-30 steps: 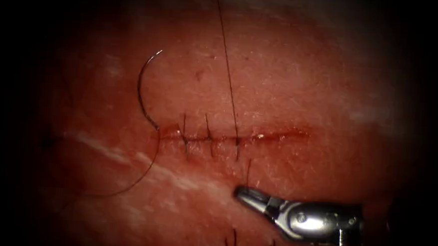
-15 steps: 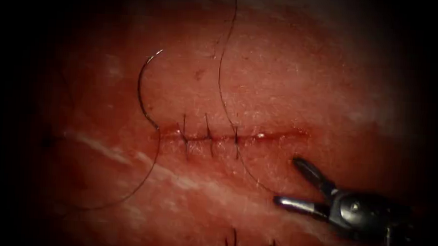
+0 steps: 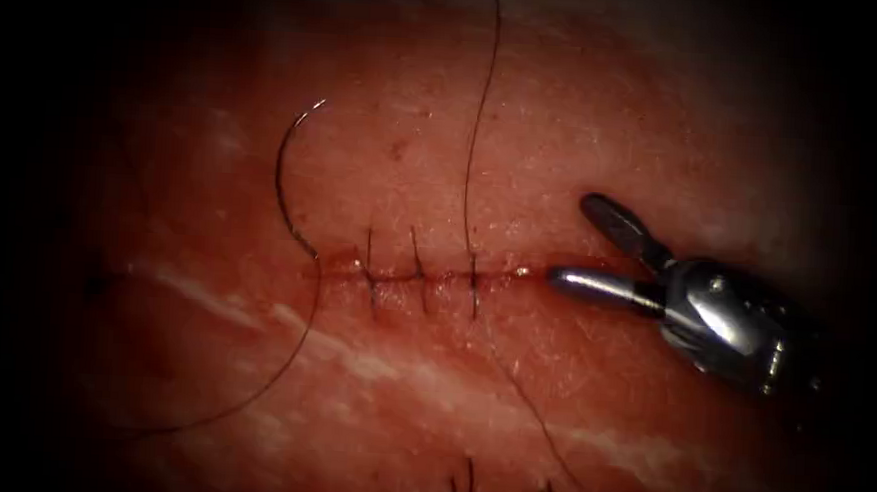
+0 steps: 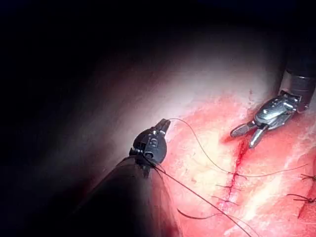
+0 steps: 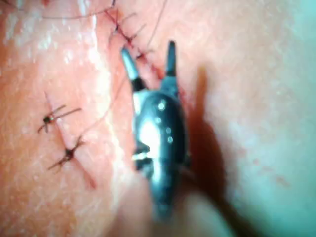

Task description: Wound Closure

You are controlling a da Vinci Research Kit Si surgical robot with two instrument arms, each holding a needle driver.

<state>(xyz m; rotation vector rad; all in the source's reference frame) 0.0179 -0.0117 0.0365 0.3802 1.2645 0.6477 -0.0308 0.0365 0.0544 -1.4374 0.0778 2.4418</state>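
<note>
The needle point(image 3: 284, 183) lies free on the tissue point(image 3: 585, 134) in the endoscope view, a dark curve just above the left end of the cut point(image 3: 457, 275), its lower end near that end of the cut and no tool on it. Whether that lower end is in the tissue cannot be told. Three stitches point(image 3: 417, 270) cross the cut's left half. The thread point(image 3: 477, 128) runs up from the rightmost stitch and out of the top of the view; another strand trails down and to the right below that stitch, and a long loop sweeps down and left from the needle's lower end. The right end effector point(image 3: 584, 246) sits at the right end of the cut with its jaws apart, holding nothing, one jaw along the cut and the other above it.

In the left wrist view the left end effector point(image 4: 163, 126) hangs off the tissue point(image 4: 276, 197) with its jaws together, clamped on the thread point(image 4: 197, 143), which curves from its tip down to the stitches point(image 4: 228, 190). The right end effector point(image 4: 249, 137) stands spread over the cut point(image 4: 240, 155).

In the right wrist view the right end effector point(image 5: 150, 57) shows both jaws parted and empty, straddling the cut point(image 5: 157, 70) just beyond the stitches point(image 5: 129, 37). Two separate knotted stitches point(image 5: 59, 136) lie to one side on the tissue point(image 5: 247, 64)
</note>
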